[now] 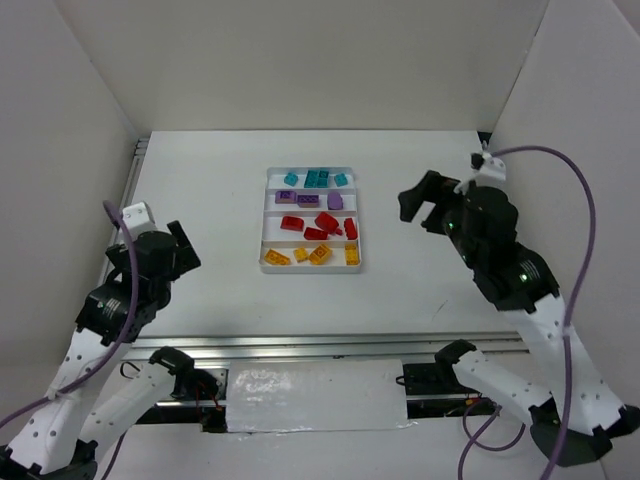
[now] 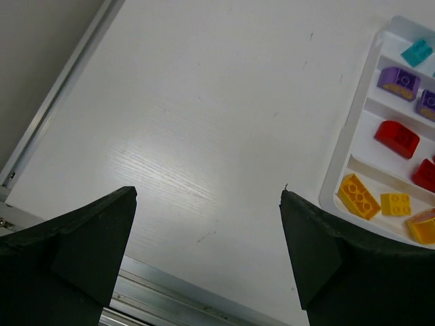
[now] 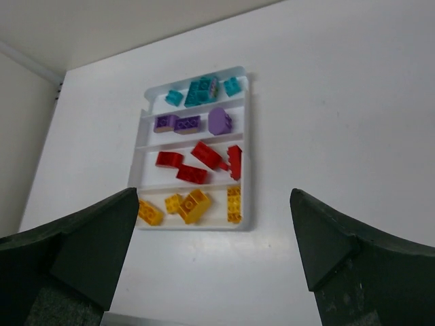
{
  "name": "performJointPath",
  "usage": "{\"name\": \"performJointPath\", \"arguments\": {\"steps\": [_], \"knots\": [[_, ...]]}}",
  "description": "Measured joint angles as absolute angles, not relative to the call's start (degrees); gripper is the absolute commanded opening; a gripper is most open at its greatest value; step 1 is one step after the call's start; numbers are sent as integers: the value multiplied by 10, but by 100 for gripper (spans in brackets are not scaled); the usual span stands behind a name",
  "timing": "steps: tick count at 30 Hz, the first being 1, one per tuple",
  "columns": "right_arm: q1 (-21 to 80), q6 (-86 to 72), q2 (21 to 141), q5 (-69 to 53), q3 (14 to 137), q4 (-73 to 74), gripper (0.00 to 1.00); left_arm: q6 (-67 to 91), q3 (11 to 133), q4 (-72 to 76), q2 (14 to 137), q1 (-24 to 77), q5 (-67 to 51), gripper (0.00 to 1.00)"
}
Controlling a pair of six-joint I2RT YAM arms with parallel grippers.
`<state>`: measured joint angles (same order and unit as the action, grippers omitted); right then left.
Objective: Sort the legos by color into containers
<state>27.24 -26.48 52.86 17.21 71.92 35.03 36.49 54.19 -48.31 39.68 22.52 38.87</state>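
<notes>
The white tray lies mid-table with four compartments. Teal legos fill the far one, purple legos the second, red legos the third, yellow-orange legos the nearest. The tray also shows in the right wrist view and at the right edge of the left wrist view. My left gripper is open and empty, left of the tray. My right gripper is open and empty, raised to the right of the tray.
White walls close in the table on the left, back and right. A metal rail runs along the near edge, and another rail runs down the left side. I see no loose bricks on the table.
</notes>
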Motion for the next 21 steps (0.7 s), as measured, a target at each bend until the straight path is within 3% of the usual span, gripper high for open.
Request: {"name": "performJointPath", "arguments": {"steps": [8, 21], "knots": [[272, -276, 328, 180, 691, 513, 100, 362, 557, -490, 334, 222, 418, 99], [272, -263, 218, 186, 705, 629, 100, 363, 570, -525, 267, 222, 386, 99]]}}
